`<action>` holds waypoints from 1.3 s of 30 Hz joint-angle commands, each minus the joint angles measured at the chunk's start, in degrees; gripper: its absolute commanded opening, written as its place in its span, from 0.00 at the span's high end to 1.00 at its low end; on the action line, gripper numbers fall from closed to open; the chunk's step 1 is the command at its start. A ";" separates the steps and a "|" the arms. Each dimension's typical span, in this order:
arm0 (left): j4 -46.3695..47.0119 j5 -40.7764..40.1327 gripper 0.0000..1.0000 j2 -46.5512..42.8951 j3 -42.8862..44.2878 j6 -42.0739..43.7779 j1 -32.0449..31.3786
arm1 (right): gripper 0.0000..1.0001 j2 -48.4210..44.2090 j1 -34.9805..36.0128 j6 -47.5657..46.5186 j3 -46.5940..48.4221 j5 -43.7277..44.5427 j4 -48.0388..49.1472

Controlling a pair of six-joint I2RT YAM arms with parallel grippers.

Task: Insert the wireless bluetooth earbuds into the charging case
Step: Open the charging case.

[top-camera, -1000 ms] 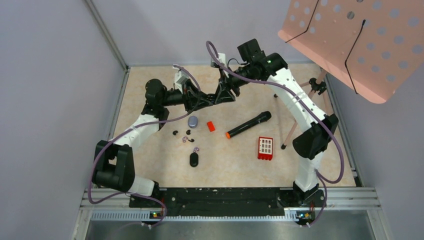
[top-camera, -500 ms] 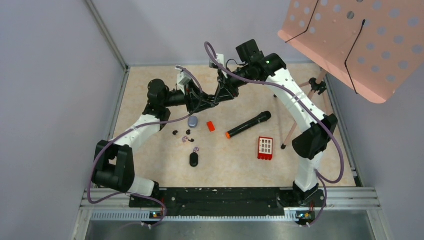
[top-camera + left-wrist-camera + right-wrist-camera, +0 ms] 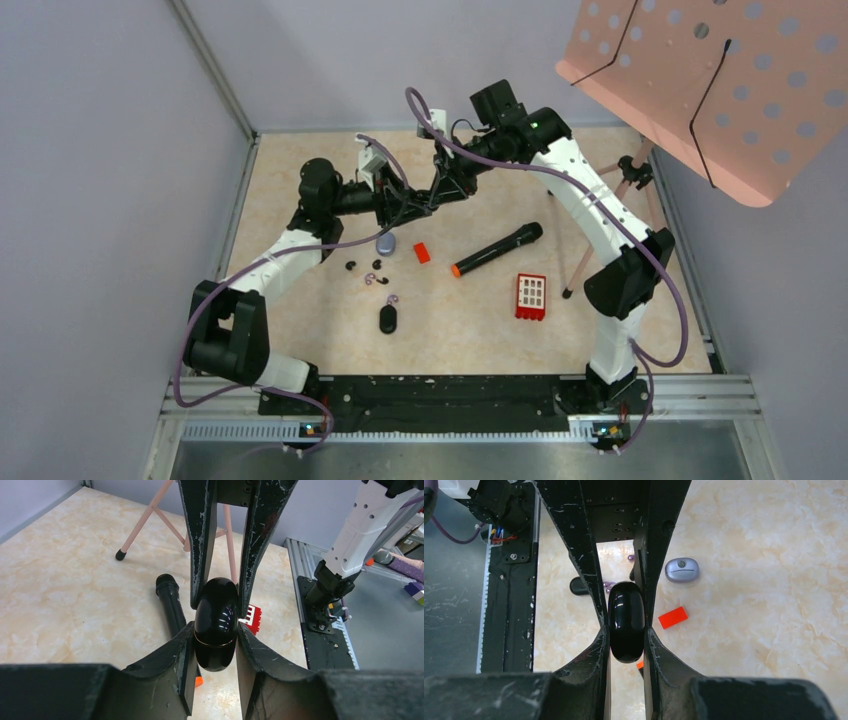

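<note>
The left fingers [image 3: 182, 650] and right fingers [image 3: 200, 540] meet tip to tip, both clamping the black case [image 3: 216, 630], so nothing passes between them. Below the fingers lie the mic [image 3: 171, 606], red block [image 3: 673, 617], grey pod [image 3: 682, 570] and buds [image 3: 607, 585]. Outward of each finger, bare table [image 3: 774, 580] lies open.

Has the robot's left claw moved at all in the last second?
Yes, a little. In the overhead view the left gripper, holding the black charging case, has drifted to the right in the picture, while the grey oval pod hasn't budged.
</note>
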 commanded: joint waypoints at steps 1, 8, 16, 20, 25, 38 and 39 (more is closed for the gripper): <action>0.54 0.38 0.67 -0.97 0.66 1.98 -0.23 | 0.93 -1.55 0.57 -0.95 2.65 0.54 1.30; 2.18 0.72 1.00 -0.89 0.45 2.07 -0.23 | 0.78 -1.11 0.59 0.30 2.55 1.10 1.37; 5.37 2.97 1.00 -1.21 -0.73 2.92 -0.39 | 0.59 1.04 -1.30 7.33 5.90 2.08 1.30; 5.42 3.47 1.00 -1.14 -0.83 3.34 -0.64 | 0.58 2.20 -2.24 9.29 7.57 0.62 1.30; 5.47 3.44 1.00 -1.00 -0.83 3.40 -0.84 | 0.58 2.42 -2.53 9.90 8.13 0.69 1.74; 5.81 -0.13 1.00 -0.49 -2.05 0.14 -0.72 | 0.57 2.09 -3.43 15.06 14.59 -1.40 3.22; 5.81 -0.83 1.00 -0.52 -2.26 -0.44 -0.57 | 0.56 1.84 -3.65 16.28 15.73 -1.62 3.70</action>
